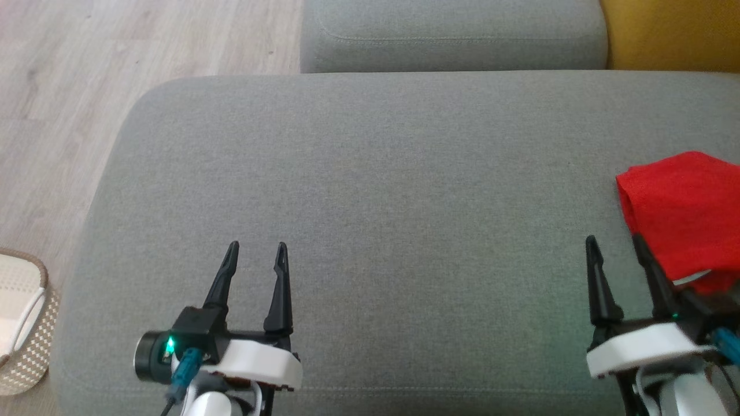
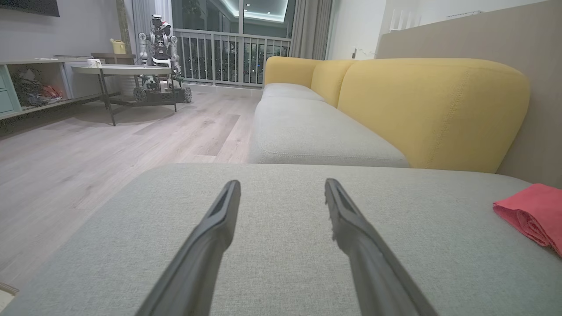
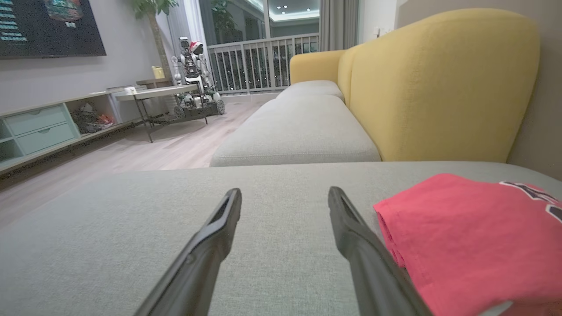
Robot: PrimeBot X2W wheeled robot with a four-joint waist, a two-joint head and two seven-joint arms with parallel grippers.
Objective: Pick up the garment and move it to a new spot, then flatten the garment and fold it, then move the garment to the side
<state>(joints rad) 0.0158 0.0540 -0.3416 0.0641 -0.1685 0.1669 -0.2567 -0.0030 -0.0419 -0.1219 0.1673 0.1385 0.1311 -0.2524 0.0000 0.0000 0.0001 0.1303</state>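
The garment [image 1: 685,214] is a red folded cloth lying at the right edge of the grey cushion [image 1: 370,202]; it also shows in the left wrist view as the garment [image 2: 533,215] and close up as the garment [image 3: 474,245], with a dark print near its far corner. My right gripper [image 1: 614,241] stands open just left of it, its right finger beside the cloth's edge, nothing between the fingers. My left gripper [image 1: 256,247] is open over the cushion's near left part, far from the cloth.
A second grey seat cushion [image 1: 451,34] lies beyond, with a yellow backrest [image 1: 670,34] at the right. Wooden floor [image 1: 63,104] runs along the left, and a woven basket [image 1: 23,323] stands by the cushion's left front corner. Another robot [image 2: 160,57] stands far across the room.
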